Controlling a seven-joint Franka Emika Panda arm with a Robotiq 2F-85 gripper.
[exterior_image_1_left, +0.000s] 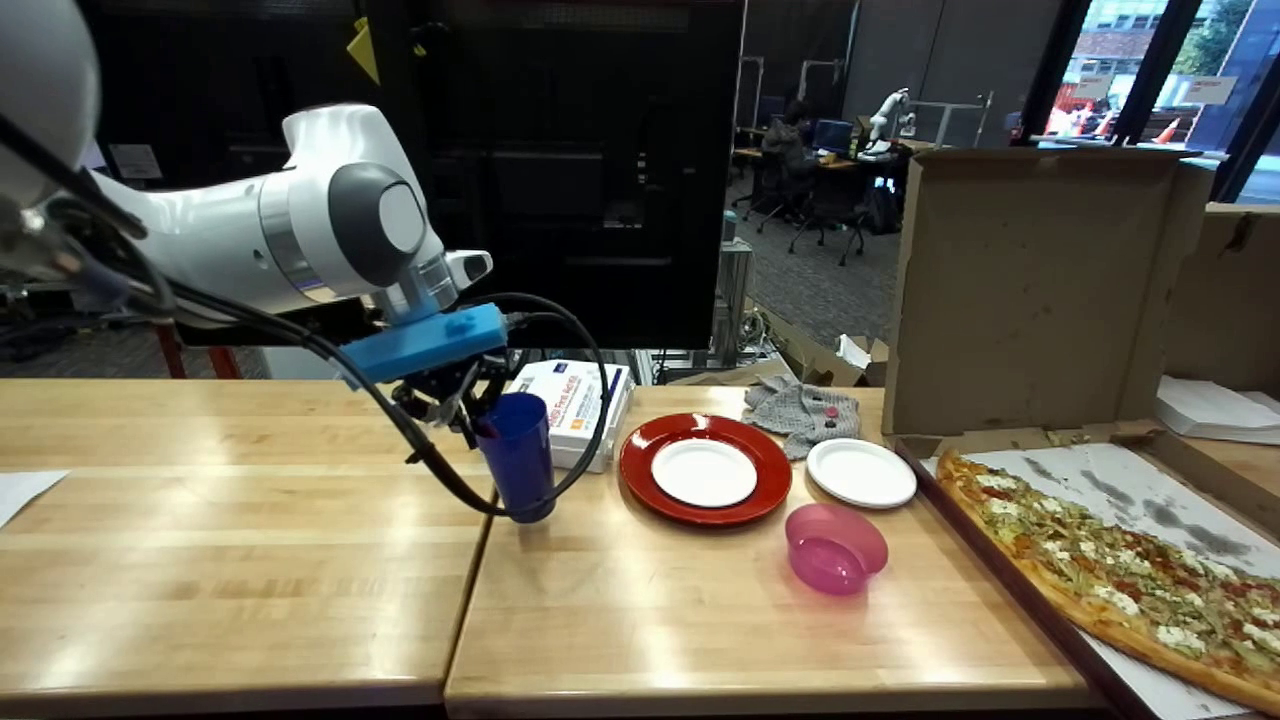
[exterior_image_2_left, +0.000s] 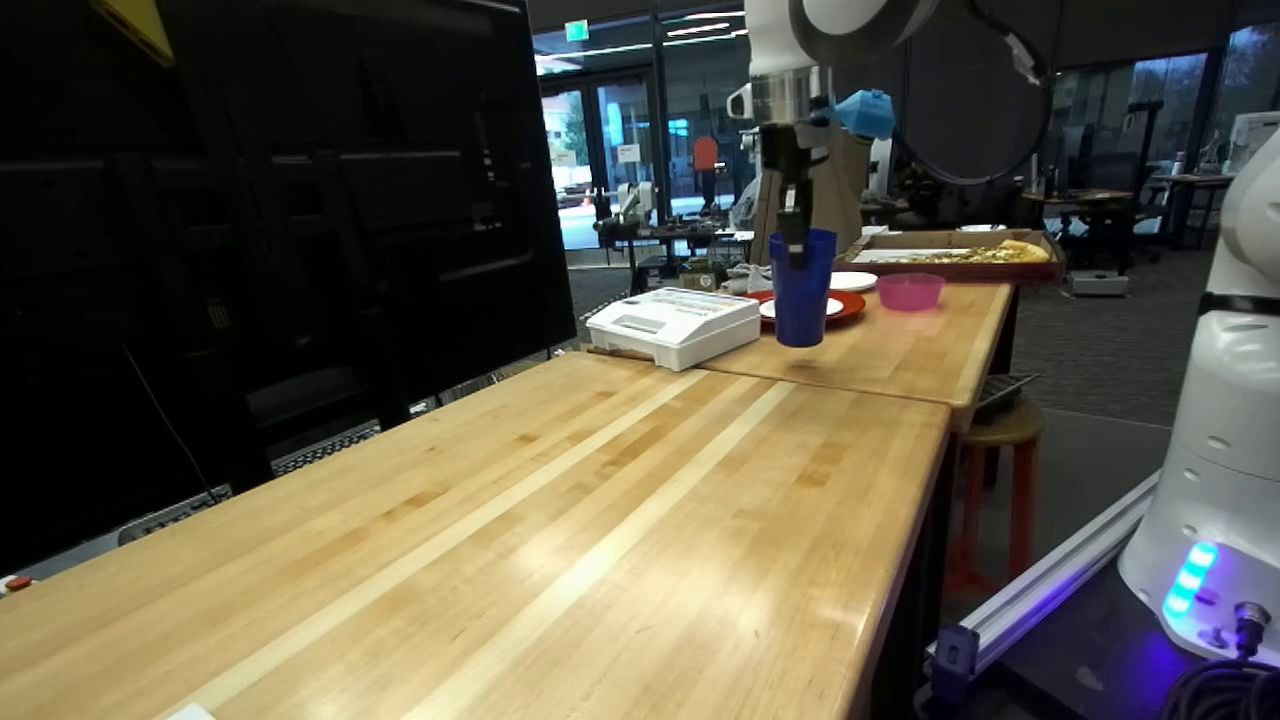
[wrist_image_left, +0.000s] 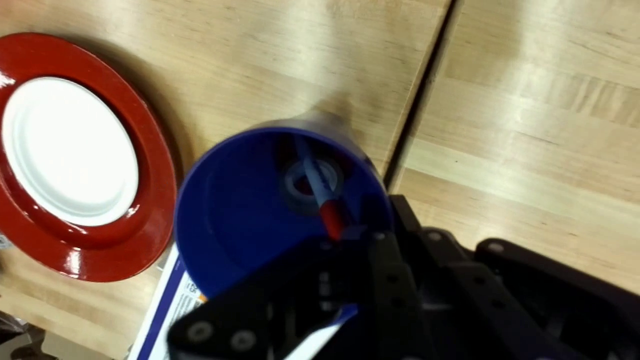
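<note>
1. Because the cup (exterior_image_1_left: 518, 455) was wide at the mouth, the gripper (exterior_image_2_left: 796, 248) probably pinched 1 side of its wall rather than spanning the rim.
2. Its 2 fingers (wrist_image_left: 406, 214) were nearly together, with only that wall between them: 1 inside the cup and 1 outside, as far as the dark wrist view showed.
3. Mouth up, with at most a slight lean, the cup seemed to hang just above the table (exterior_image_1_left: 640, 640), near the seam (exterior_image_1_left: 468, 600).
4. A marker (wrist_image_left: 316, 180) sloped inside it across a pale ring (wrist_image_left: 331, 176), too blurred to name; the upturned mouth presumably served to hold both in.
5. The box (exterior_image_1_left: 575, 400) lay near the cup, toward the back edge, perhaps set out of the way.
6. The red plate (exterior_image_1_left: 635, 470) bore a white plate (exterior_image_1_left: 704, 473), likely nested because it was smaller.
7. Farther along sat the bowl (exterior_image_1_left: 835, 555), a 2nd white plate (exterior_image_1_left: 862, 473), the cloth (exterior_image_1_left: 800, 410) and the pizza box (exterior_image_1_left: 1040, 300), its raised lid leaving the pizza (exterior_image_1_left: 1100, 570) exposed.
</note>
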